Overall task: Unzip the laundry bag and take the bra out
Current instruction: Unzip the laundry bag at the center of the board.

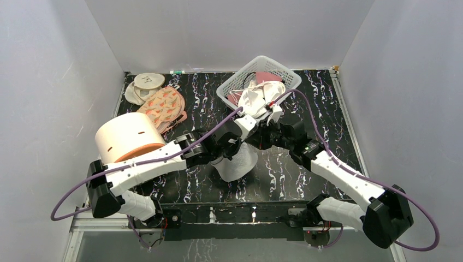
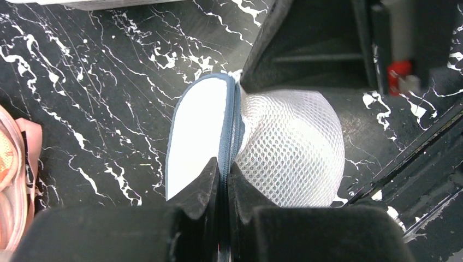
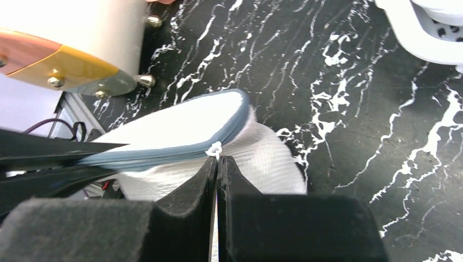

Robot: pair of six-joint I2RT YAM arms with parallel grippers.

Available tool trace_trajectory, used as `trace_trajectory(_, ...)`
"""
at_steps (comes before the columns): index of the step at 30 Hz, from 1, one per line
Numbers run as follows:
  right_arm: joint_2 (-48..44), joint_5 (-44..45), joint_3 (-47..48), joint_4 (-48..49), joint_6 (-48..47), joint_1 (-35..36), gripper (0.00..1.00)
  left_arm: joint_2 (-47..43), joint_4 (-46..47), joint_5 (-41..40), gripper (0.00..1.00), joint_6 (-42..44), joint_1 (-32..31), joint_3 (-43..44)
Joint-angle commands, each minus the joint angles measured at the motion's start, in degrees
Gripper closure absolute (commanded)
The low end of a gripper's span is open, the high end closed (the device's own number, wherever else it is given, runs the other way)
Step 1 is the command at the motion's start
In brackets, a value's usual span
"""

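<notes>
Laundry bag point(image 1: 236, 162) hangs from the grippers above the middle of the worktop point(image 1: 311, 109), a little toward the near edge, with its blue-grey zipper rim point(image 2: 232, 117) turned upward between the two white mesh halves. Both arms reach in from the near corners and meet over it.

The left arm's elbow juts out by the near-left corner. Its forearm stretches toward the centre, passing in front of the cream cylinder with the orange base point(image 1: 126, 137). The left gripper point(image 2: 223, 168) points down at the bag, its fingers clenched on the zipper rim, one finger on each side of the seam.

The right arm is bent at the near-right corner, and its forearm runs diagonally in toward the centre. The right gripper point(image 3: 217, 161) comes at the rim from the opposite side. Its fingers are pressed together on the small white pull cord point(image 3: 215, 148) that hangs from the zipper.

Behind the right wrist, toward the far edge, stands a white basket point(image 1: 262, 58) with a white cloth point(image 1: 254, 101) spilling over its rim. Peach patterned pads point(image 1: 164, 106) lie near the far-left corner.
</notes>
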Motion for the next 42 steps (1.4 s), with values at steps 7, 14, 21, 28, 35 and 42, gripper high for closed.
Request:
trace_trajectory(7, -0.5, -5.1, -0.7, 5.3, -1.0, -4.8, 1.00, -4.2, -0.8, -3.3, 0.84, 4.7, -0.1, -2.6)
trace_trajectory(14, 0.2, -11.4, -0.9, 8.8, 1.5, -2.8, 1.00, -1.9, -0.9, 0.4, 0.49, -2.2, -0.1, -0.6)
trace_trajectory(21, -1.0, -11.6, -1.2, 11.6, 4.5, -0.2, 1.00, -0.3, 2.3, 1.7, 0.44, -7.9, -0.1, -0.4)
trace_trajectory(28, -1.9, -10.3, -1.2, 9.8, 4.2, 0.4, 1.00, 2.3, -0.5, -2.7, 0.61, -9.0, 0.0, 1.0)
trace_trajectory(35, -2.6, -8.5, -2.0, 8.0, 3.0, 0.5, 1.00, 1.6, -0.5, -2.2, 0.87, -8.4, -0.1, 0.6)
trace_trajectory(42, -3.2, -2.8, -2.5, 5.2, 2.2, 0.4, 1.00, -0.1, -1.0, -3.0, 1.00, -6.3, -0.1, 0.4)
